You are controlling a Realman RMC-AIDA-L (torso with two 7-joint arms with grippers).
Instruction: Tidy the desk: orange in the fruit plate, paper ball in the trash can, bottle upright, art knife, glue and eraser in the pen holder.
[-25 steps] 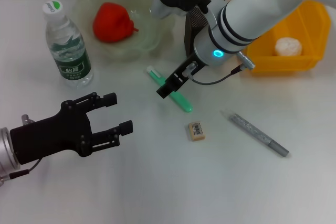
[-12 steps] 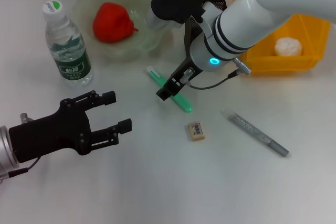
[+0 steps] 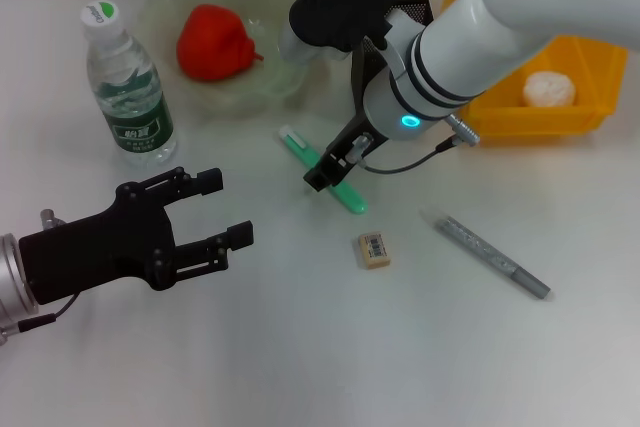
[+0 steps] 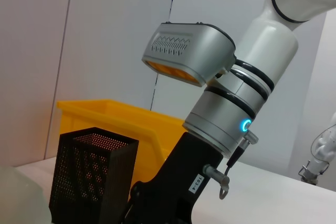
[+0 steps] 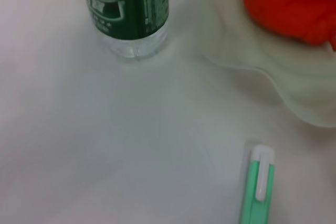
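Observation:
The orange (image 3: 213, 42) lies in the pale green fruit plate (image 3: 160, 5). The bottle (image 3: 125, 87) stands upright left of the plate. A green art knife (image 3: 345, 192) lies flat on the table, and my right gripper (image 3: 326, 171) hangs right over its middle. The right wrist view shows the knife's end (image 5: 257, 192), the bottle (image 5: 128, 9), the plate (image 5: 252, 51) and the orange (image 5: 294, 3). The eraser (image 3: 373, 249) and a grey glue pen (image 3: 490, 255) lie on the table. The paper ball (image 3: 549, 89) sits in the yellow trash can (image 3: 560, 119). My left gripper (image 3: 230, 209) is open and empty, low at the left.
The black mesh pen holder (image 3: 415, 9) stands behind my right arm, mostly hidden by it; it also shows in the left wrist view (image 4: 89, 177), in front of the trash can (image 4: 115, 116). Bare table lies in front of the eraser and the pen.
My right gripper has barely moved over the green knife. The left gripper has barely moved. The objects stay where they were.

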